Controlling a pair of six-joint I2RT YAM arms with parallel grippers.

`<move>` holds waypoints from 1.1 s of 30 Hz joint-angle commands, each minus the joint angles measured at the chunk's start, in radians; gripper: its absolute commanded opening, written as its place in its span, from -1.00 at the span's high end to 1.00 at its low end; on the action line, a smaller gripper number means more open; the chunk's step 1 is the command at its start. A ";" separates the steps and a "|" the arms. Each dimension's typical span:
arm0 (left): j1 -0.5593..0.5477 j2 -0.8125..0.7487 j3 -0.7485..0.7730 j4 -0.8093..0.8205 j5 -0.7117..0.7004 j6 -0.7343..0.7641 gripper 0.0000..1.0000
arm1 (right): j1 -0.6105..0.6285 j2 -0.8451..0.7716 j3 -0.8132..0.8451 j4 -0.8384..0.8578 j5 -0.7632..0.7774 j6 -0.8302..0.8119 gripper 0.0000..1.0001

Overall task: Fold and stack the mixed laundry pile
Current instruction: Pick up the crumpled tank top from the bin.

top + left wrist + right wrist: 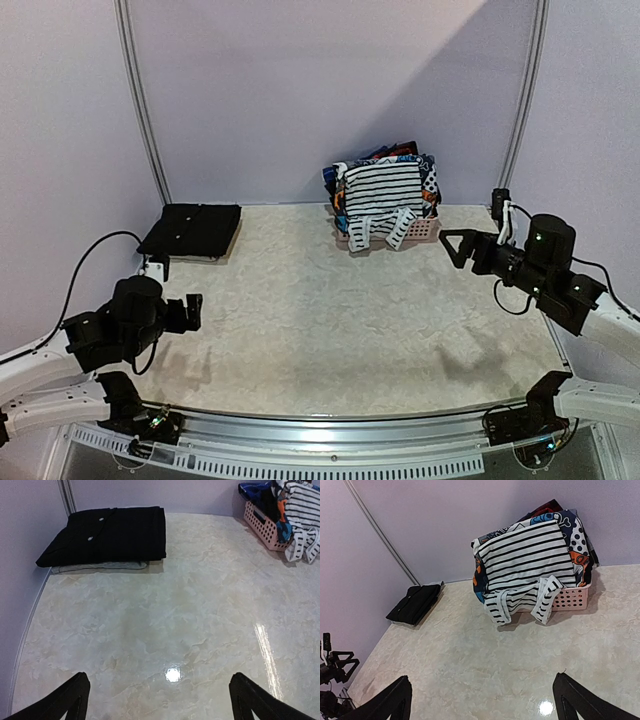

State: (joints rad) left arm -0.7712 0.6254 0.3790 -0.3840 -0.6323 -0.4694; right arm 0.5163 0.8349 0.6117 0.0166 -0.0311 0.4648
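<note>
The laundry pile (385,190) sits heaped in a pink latticed basket (425,231) at the back of the table. A white garment with thin black stripes (530,557) lies on top, its sleeves hanging over the basket's front. A blue-orange-black graphic print (577,545) shows beneath it, with a bit of red behind. A folded black garment (192,228) lies at the back left on a thin pale piece (100,566). My left gripper (192,312) is open and empty over bare table at the near left. My right gripper (447,245) is open and empty, right of the basket and above the table.
The pink basket (262,527) stands against the back wall. Metal frame posts (140,100) rise at the back left and back right. The marbled tabletop (330,320) lies between the arms. A cable (85,265) runs beside the left arm.
</note>
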 commanded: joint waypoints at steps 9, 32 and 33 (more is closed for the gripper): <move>-0.014 -0.220 -0.111 0.075 0.033 -0.109 -0.99 | 0.027 0.055 -0.004 -0.035 0.050 0.127 -0.98; -0.015 -0.002 -0.054 0.146 0.208 -0.048 -0.91 | 0.223 0.983 0.704 -0.229 0.183 0.022 -0.82; -0.014 -0.007 -0.056 0.144 0.210 -0.048 -0.91 | 0.208 1.016 0.744 -0.246 0.157 0.008 -0.79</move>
State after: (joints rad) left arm -0.7715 0.6380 0.3115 -0.2493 -0.4492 -0.5316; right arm 0.7517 1.7218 1.2228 -0.1226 0.1768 0.5510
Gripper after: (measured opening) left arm 0.956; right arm 0.917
